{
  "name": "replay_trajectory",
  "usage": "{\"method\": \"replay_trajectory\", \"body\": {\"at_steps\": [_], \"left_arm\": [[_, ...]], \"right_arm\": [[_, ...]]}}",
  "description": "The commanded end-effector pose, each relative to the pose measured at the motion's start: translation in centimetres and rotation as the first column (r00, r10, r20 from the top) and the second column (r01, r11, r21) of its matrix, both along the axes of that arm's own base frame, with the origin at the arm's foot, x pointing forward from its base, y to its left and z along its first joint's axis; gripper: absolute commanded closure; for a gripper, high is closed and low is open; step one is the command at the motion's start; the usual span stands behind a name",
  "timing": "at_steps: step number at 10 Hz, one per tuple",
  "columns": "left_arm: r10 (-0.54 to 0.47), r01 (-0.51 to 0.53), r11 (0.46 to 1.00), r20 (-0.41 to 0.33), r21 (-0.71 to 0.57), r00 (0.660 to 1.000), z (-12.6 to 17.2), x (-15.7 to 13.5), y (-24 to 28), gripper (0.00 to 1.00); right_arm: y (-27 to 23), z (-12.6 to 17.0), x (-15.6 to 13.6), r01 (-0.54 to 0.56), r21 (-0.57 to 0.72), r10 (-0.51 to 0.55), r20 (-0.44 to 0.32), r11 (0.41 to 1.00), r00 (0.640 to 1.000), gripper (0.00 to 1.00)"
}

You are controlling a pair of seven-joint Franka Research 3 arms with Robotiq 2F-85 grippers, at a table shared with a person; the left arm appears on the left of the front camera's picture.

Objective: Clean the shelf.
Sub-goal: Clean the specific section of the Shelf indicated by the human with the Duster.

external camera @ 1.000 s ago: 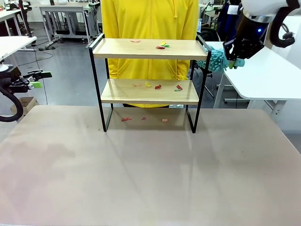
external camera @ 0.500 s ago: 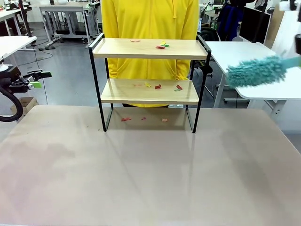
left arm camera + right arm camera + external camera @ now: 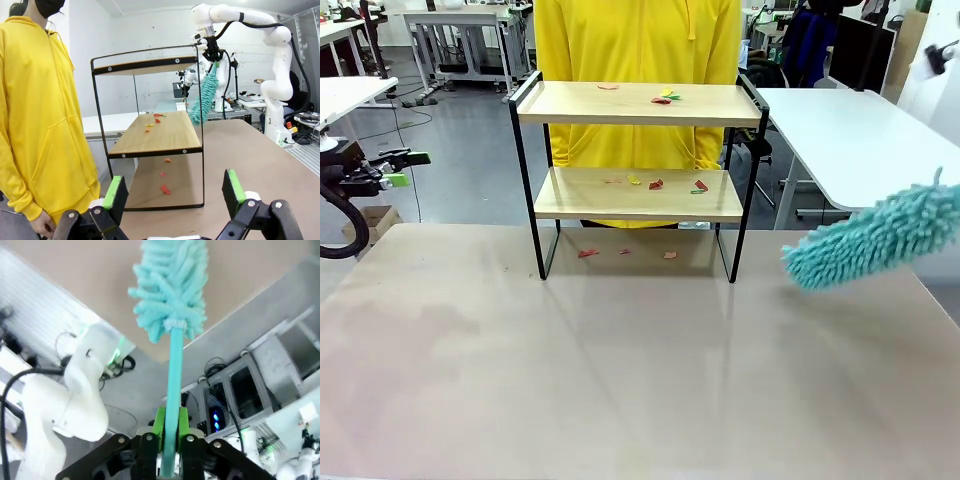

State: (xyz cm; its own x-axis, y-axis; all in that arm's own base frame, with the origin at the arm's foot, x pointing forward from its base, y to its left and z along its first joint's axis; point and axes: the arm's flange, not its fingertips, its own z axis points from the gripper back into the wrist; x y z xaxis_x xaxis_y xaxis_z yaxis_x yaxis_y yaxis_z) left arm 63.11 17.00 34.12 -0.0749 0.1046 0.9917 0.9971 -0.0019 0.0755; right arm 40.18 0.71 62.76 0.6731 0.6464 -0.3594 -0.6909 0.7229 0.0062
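Pale tabletop point(image 3: 620, 360) runs across the room in front of us, and the shelf point(image 3: 580, 100) stands upright at its far middle, both wooden boards level in the black frame. Right behind the shelf stands a person in a yellow hoodie point(image 3: 640, 40). We count small coloured paper scraps point(image 3: 665, 97) on the shelf's top board, more on its lower board, and a few on the table beneath it.

To the right of the shelf, clear of its right post and touching nothing, hangs the teal duster point(image 3: 875, 240), its fluffy head pointing towards the shelf. Our right gripper point(image 3: 170, 427) is clamped tight on the duster's thin handle, the green pads pressing it from both sides; in the left wrist view that gripper point(image 3: 212, 50) sits high beyond the shelf with the duster point(image 3: 202, 97) drooping below it.

Our left gripper point(image 3: 405, 168) waits well to the left of the shelf, beyond the table's edge, jaws spread wide and holding nothing, and looks sideways at the shelf point(image 3: 165, 135).
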Motion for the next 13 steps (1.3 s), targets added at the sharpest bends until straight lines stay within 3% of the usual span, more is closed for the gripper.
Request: {"method": "replay_trajectory", "body": {"at_steps": [1,3,7,10,11,13], "left_arm": [[0.005,-0.005,1.0,0.002,0.005,1.0,0.2,-0.1,0.0,0.0],[0.005,-0.005,1.0,0.002,0.005,1.0,0.2,-0.1,0.0,0.0],[0.005,-0.005,1.0,0.002,0.005,1.0,0.2,-0.1,0.0,0.0],[0.005,-0.005,1.0,0.002,0.005,1.0,0.2,-0.1,0.0,0.0],[0.005,-0.005,1.0,0.002,0.005,1.0,0.2,-0.1,0.0,0.0],[0.005,-0.005,1.0,0.002,0.005,1.0,0.2,-0.1,0.0,0.0]], "right_arm": [[1.3,-1.3,-2.0,-0.199,0.026,0.2,-0.066,0.98,0.978,0.87],[4.2,-3.7,-2.2,-0.327,0.126,0.342,-0.122,0.937,0.932,0.87],[7.4,-7.4,-0.9,-0.418,0.247,0.46,-0.143,0.874,0.876,0.87],[7.4,-6.7,0.1,-0.37,0.338,0.435,-0.14,0.865,0.89,0.87],[8.0,-8.0,-0.7,-0.399,0.24,0.442,-0.158,0.885,0.883,0.87],[8.0,-8.0,-0.7,-0.399,0.24,0.442,-0.158,0.885,0.883,0.87]]}}
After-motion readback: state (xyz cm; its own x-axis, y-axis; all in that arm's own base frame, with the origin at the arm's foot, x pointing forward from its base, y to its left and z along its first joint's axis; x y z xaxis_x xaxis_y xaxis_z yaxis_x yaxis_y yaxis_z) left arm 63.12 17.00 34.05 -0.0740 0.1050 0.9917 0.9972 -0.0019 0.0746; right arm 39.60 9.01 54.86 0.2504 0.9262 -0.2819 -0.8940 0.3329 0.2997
